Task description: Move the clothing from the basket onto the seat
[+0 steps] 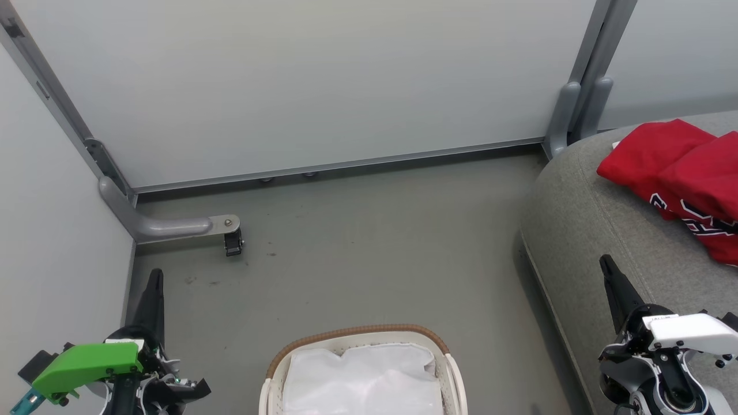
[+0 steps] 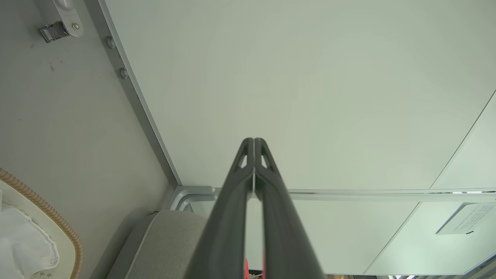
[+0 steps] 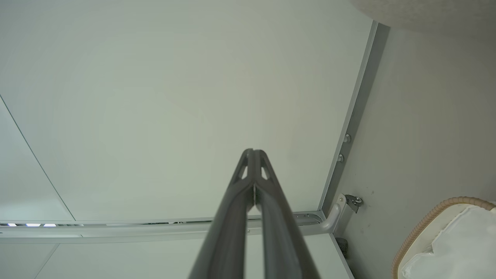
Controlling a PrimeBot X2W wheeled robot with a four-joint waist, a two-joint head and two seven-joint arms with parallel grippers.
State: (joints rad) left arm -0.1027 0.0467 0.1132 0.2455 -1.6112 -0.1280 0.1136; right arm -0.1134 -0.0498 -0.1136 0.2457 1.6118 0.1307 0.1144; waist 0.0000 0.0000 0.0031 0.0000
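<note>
Nearest first. My left gripper [image 1: 154,281] sits low left with its fingers pressed together and nothing between them, pointing up over bare floor [image 1: 375,242] beside the side wall [image 1: 52,219]. My right gripper [image 1: 609,268] sits low right, also closed and empty, seen against the front edge of the seat [image 1: 582,219]. Both are out to the sides, which I judge keeps the basket mouth and the head camera's line to it free.

Between them, close in, the basket [image 1: 357,331] stands on the floor, brown rim toward the wall, cut off by the bottom edge. Inside I see the white sheet [image 1: 363,374], crumpled, spread across the opening. Anything under it is hidden. It isn't the task's thing, so I read it as a liner.

Further right is the seat's rounded corner, apart from the basket, with an open strip of floor between them. The clothing [image 1: 680,167] lies on the seat as a red pile with lettering, far right, running out of frame. It is set back from the cushion edge, so it is unlikely to slide off. My guess is the task is done or nearly so.

Room to move: the floor ahead is open up to the back wall [image 1: 317,86]. Obstacles are a grey bracket with caster [image 1: 230,239] at far left and a grey post [image 1: 576,115] behind the seat corner.
</note>
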